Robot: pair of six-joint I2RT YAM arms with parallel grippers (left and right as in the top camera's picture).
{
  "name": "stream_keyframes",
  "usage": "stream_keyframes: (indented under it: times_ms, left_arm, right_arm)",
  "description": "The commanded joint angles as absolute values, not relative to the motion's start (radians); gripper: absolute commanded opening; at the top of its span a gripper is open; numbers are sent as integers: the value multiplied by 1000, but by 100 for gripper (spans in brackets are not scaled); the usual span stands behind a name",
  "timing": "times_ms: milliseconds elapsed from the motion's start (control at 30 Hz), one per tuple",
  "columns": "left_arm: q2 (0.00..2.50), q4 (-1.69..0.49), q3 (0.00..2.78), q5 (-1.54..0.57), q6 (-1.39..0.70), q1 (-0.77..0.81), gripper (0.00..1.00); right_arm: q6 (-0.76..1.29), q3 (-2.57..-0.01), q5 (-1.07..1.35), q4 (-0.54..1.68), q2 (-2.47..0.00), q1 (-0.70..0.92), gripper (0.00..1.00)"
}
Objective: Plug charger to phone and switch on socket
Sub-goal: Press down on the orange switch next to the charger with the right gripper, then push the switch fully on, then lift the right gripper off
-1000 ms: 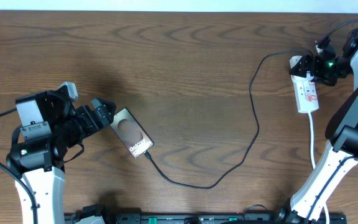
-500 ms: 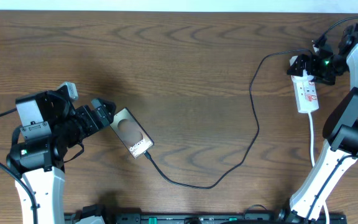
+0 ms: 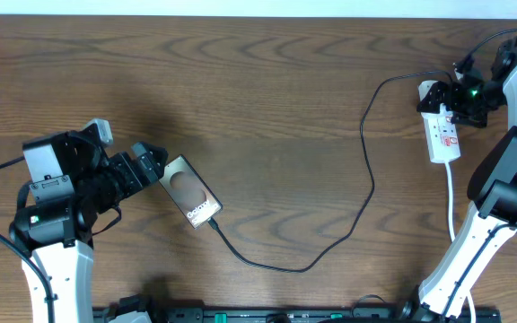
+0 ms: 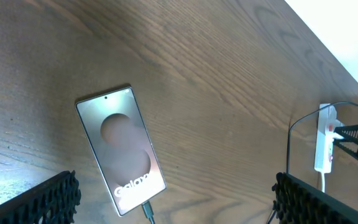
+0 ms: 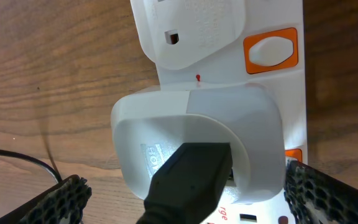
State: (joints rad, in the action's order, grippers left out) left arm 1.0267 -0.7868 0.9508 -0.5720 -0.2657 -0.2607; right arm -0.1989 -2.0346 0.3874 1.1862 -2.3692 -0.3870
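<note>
The phone (image 3: 191,191) lies flat on the table, and in the left wrist view (image 4: 120,149) its "Galaxy" lettering shows. The charger cable (image 3: 366,193) is black, and its tip sits in the phone's bottom edge (image 4: 146,211). It loops right and up to a white adapter (image 5: 191,137) on the socket strip (image 3: 443,135). My left gripper (image 3: 148,167) is open and empty just left of the phone. My right gripper (image 3: 457,97) is open over the strip's far end, with its fingers (image 5: 51,202) on either side of the adapter, apart from it. An orange switch (image 5: 271,51) sits beside the adapter.
The strip's white cord (image 3: 452,202) runs toward the front edge beside the right arm's base. The cable loop (image 3: 303,267) lies on the wooden table between the two arms. A rail (image 3: 285,315) runs along the front edge.
My right gripper has shifted slightly over the strip's far end. The phone, cable and left arm have not moved.
</note>
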Motion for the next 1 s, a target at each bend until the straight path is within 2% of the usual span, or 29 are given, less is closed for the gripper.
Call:
stream_keyframes:
  times_ms: [0,967]
  left_arm:
    - [1029,-793,968,-564,-264,-265,98]
    - [1029,-793,968,-564,-263,-265,98]
  right_arm:
    - [-178,-2021,424,1198,-2367,-384,99]
    - [-199,-2019,568,1196,-2368,-367,99]
